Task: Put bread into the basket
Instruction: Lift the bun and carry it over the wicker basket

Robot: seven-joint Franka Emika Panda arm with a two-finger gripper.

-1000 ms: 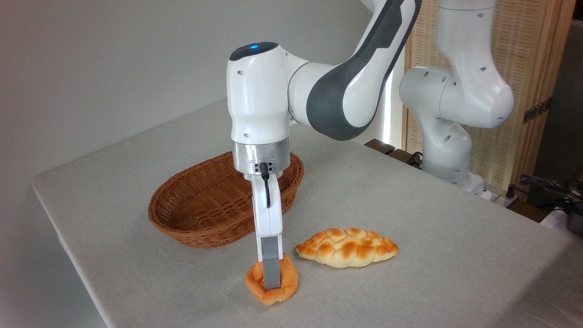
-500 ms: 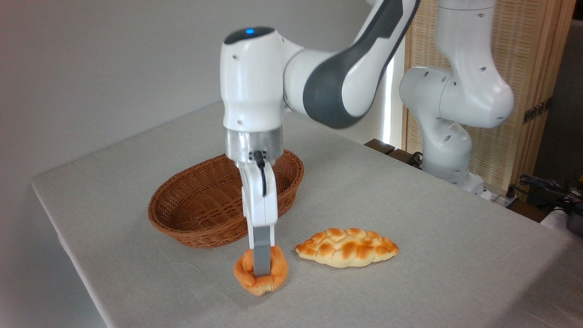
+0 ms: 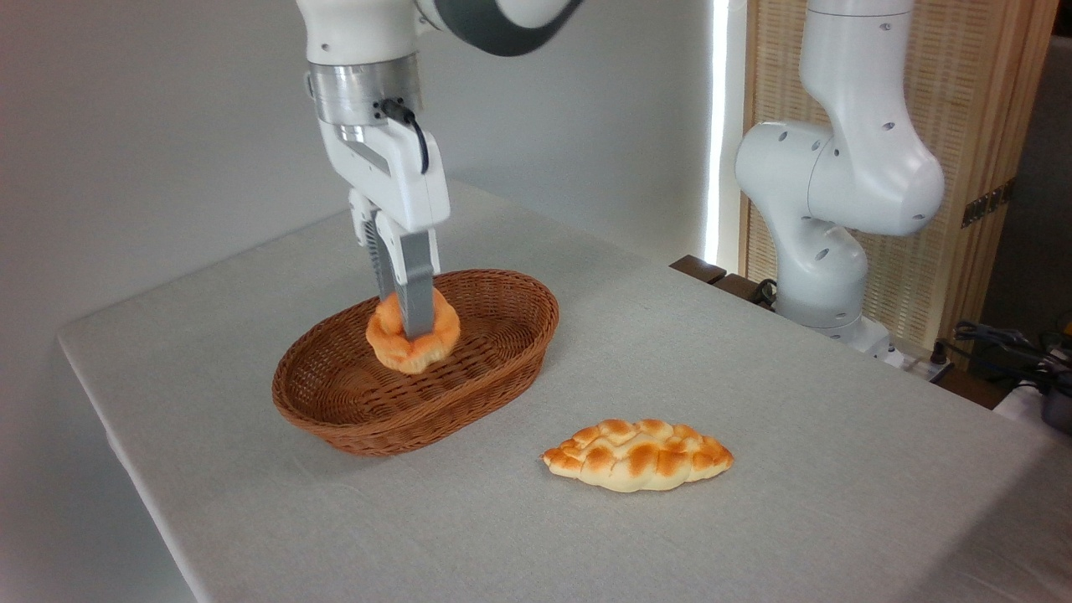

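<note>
The bread (image 3: 392, 342), a small round orange-golden bun, hangs above the middle of the basket (image 3: 368, 419), an oval brown wicker one at the table's left centre. My gripper (image 3: 408, 325) points down from above and is shut on the bun, its grey fingers (image 3: 416, 295) pinching the bun across its top. The bun appears to be held clear of the basket floor.
A longer pale braided loaf (image 3: 638, 454) with browned patches lies on the grey tablecloth to the right of the basket. The arm's white base (image 3: 825, 243) stands at the table's far right edge, with cables beside it. The table's front-left edge is close to the basket.
The gripper has lifted the bun off the table in front of the basket and carried it up and back to the left, over the basket.
</note>
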